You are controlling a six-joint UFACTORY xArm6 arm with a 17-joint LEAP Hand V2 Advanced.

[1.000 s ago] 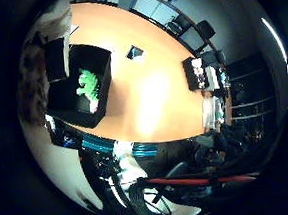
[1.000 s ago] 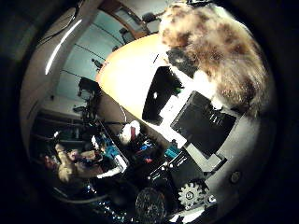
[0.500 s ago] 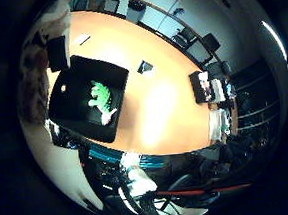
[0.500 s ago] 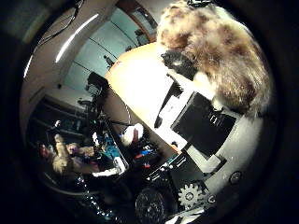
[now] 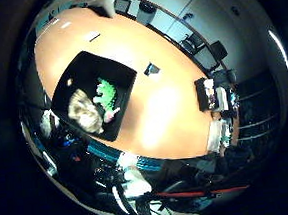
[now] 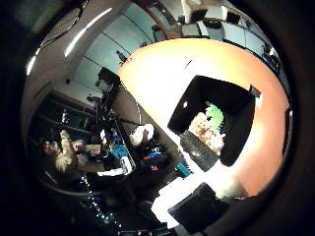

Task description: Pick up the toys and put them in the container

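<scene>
A black square container stands on the orange table near its edge. Inside it lie a green toy and a tan furry toy, side by side, with a small pinkish piece next to them. The thumb side view shows the same container with both toys in it. My right hand is high above the container, holding nothing. Its white and black fingers reach in from the views' edges, spread apart.
A small dark object lies on the table beyond the container. A black tray with mixed items sits further along. White paper slips lie near the far end. Chairs line the far side. Equipment crowds the near edge.
The furry toy, held close against my palm before, has left the hand and now lies in the container beside the green toy. The container shows fully below me.
</scene>
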